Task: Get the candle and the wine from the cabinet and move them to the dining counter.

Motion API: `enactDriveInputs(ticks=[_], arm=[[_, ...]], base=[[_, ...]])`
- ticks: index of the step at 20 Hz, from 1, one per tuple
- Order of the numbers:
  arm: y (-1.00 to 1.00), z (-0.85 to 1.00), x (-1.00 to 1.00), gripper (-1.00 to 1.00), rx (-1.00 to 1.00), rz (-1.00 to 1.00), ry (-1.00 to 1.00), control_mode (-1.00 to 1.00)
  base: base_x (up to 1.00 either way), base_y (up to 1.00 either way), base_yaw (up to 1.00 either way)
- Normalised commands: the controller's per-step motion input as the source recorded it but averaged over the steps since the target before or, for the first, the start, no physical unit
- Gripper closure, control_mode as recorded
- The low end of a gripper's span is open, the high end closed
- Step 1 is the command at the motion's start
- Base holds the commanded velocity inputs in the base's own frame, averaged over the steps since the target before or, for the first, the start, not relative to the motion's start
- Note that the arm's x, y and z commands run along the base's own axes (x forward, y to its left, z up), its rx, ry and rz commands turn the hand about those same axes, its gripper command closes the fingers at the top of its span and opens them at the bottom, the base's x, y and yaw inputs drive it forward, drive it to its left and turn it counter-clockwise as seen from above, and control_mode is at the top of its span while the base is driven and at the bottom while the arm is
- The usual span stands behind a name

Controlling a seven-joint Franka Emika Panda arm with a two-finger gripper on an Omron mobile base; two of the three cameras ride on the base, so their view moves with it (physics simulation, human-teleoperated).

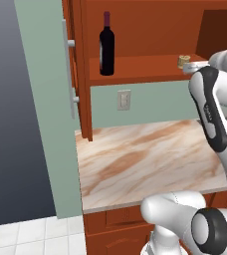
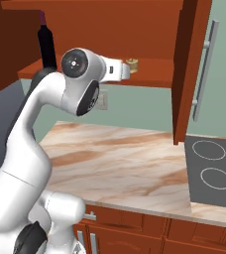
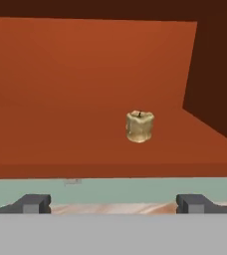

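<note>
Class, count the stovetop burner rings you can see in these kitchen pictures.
2: both white burner rings lie on the dark stovetop, one farther back, one nearer. More may lie beyond the picture's edge.

A marbled tan tabletop runs along a pale green wall that carries a light switch plate. A black stovetop with two ring burners is set into it. Below are reddish drawers and a white tiled floor.

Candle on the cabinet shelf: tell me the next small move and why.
Probably ease the open gripper straight forward into the cabinet until its fingertips flank the candle. The candle stands upright and untouched on the shelf, ahead of the gripper and slightly off centre, so a small sideways correction may help.
</note>
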Motion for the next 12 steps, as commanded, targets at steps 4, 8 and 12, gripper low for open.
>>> enactDriveInputs(ticks=[4,8,12], arm=[[-0.17,0.00,0.38,-1.00,0.00,0.00,0.00,-1.00],[-0.19,0.00,0.35,-1.00,0.00,0.00,0.00,-1.00],[-0.16,0.00,0.33,-1.00,0.00,0.00,0.00,-1.00]], base=[[0.00,0.00,0.00],[0.00,0.00,0.00],[0.00,0.00,0.00]])
